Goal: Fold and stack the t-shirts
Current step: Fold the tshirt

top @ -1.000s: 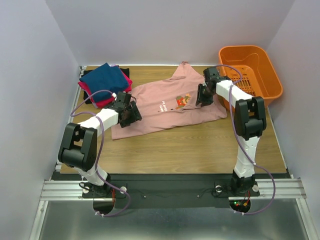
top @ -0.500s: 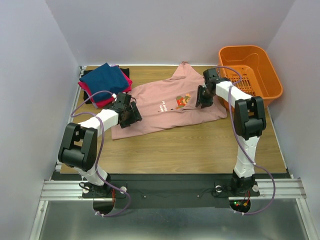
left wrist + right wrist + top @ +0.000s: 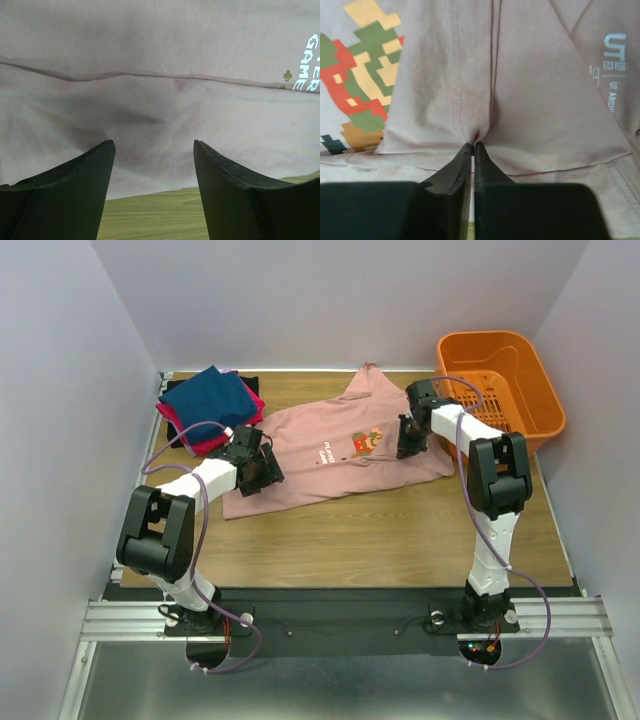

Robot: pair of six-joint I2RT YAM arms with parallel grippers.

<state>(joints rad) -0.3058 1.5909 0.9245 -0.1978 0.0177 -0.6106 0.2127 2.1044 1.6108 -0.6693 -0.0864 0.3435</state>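
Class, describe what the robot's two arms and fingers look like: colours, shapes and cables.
Both the left arm and right arm have white tubular links joined by chunky black joint housings. A thin purple cable loops alongside each. The fingers are matte black and wedge-shaped, tapering towards the tips.

Tee, stack and basket on the table

A tee [image 3: 330,455] lies spread across the middle of the table [image 3: 400,530], toward the back. A stack of folded tees [image 3: 210,405] sits in the back left corner, near the tee's left side, and the basket [image 3: 500,380] stands at the back right. The left gripper [image 3: 262,468] is over the tee's left edge, and the right gripper [image 3: 408,435] is on its right side, beside the basket.
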